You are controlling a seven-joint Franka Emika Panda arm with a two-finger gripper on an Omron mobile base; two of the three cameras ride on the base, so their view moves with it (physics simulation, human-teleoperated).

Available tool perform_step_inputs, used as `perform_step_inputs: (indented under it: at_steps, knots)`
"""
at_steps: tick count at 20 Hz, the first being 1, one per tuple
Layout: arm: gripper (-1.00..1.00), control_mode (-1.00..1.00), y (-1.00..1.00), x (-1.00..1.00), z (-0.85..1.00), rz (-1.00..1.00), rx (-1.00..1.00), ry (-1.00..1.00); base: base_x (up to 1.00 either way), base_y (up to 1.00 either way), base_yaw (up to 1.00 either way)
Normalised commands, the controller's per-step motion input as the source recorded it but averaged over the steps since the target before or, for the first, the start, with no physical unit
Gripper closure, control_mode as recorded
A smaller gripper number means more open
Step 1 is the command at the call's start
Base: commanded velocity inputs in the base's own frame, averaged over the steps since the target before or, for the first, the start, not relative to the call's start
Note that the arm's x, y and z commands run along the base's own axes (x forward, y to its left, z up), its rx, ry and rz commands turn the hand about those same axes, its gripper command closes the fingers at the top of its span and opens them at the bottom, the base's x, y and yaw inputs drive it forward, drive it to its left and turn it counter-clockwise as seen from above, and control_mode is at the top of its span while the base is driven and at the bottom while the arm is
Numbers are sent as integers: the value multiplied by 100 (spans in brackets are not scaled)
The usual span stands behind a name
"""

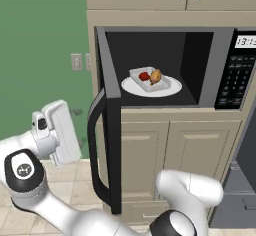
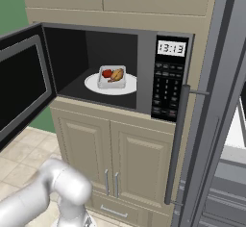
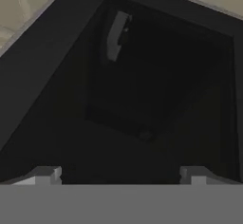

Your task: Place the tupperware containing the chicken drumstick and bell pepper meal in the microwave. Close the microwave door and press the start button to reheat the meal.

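With the shallow light-grey tupperware (image 1: 150, 78) already on the white turntable plate (image 1: 131, 86) inside the black microwave (image 2: 169, 79), the empty, released gripper (image 3: 118, 175) should press flat against the open black glass-windowed microwave door (image 1: 112, 115), swinging it steadily shut.

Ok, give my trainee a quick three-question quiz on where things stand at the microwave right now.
1. True or false: the microwave door is shut.
2. Where does the tupperware sit? A) on the floor B) on the turntable plate inside the microwave C) in the claw
3. Fill in: the claw's fingers stand ____, holding nothing, facing the dark door window.

Key:
1. False. The door is swung wide open.
2. B. The tupperware with the bell pepper and chicken drumstick rests on the plate.
3. Open.
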Motion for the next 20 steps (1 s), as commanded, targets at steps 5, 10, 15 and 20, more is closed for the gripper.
perform_step_inputs:
  at_steps: [5, 10, 15, 20]
  knots:
    - [-100, -100, -100, -9, 0, -7, 0, -1, 0, 0, 0]
    - [-100, -100, -100, -1, 0, -1, 0, -6, 0, 0, 0]
    - [-100, -100, -100, -6, 0, 0, 1, -9, 0, 0, 0]
    - [-100, -100, -100, -3, 0, 0, 2, -4, 0, 0, 0]
